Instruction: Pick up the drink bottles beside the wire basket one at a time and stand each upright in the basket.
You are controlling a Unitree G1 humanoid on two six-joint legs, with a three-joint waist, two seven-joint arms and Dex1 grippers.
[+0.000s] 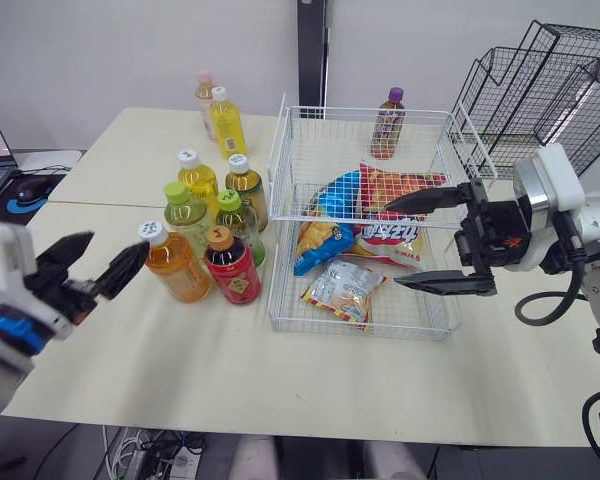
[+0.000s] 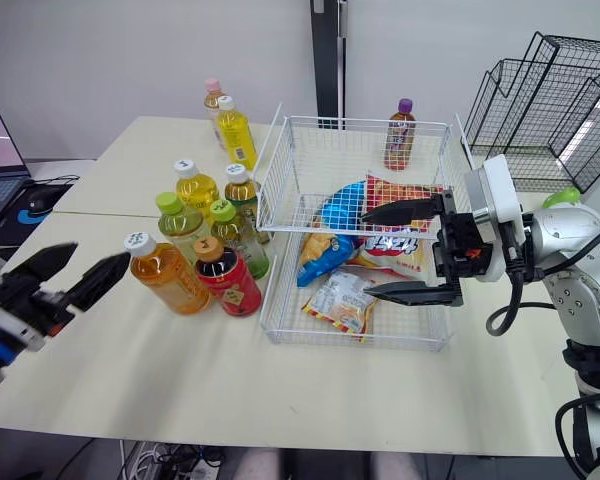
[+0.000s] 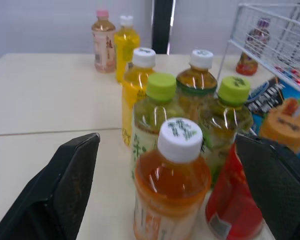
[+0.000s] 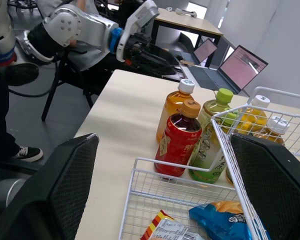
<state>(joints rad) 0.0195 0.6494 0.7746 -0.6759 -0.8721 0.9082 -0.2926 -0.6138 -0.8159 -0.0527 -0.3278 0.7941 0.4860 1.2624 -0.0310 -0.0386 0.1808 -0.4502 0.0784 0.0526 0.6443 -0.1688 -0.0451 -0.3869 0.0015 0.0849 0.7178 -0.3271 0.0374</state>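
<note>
Bottles: cluster standing upright on the table (image 1: 180, 370), centre left of the head view, just beside the wire basket (image 1: 280, 150) on its left wall; two more upright further back, upper centre left.
Front bottle: orange bottle (image 1: 172, 262), white cap, at the near corner of the cluster, with the red bottle (image 1: 232, 268) just beside it on the basket side.
Left gripper (image 1: 115, 248): lower left of the frame, fingers spread wide, nothing held, aimed at the orange bottle, tips just short of it.
Right gripper (image 1: 392, 245): centre right, fingers wide apart and empty, hanging over the snack bags (image 1: 370, 225) in the basket.
Deciding relation: orange bottle straight ahead of the left fingers, long axis vertical; left arm plainly nearer, right arm across the basket. Likely a level advance to straddle the body.
Basket: purple-capped bottle (image 1: 385, 125) upright on the table behind it; bags crowding the near half.
Left wrist view: orange bottle (image 3: 172, 185) centred between the fingers (image 3: 65, 190); red bottle (image 3: 235, 210) crowding one finger's path, a closeness less clear from the head.
Right wrist view: basket corner and cluster from the opposite side, left arm beyond.
</note>
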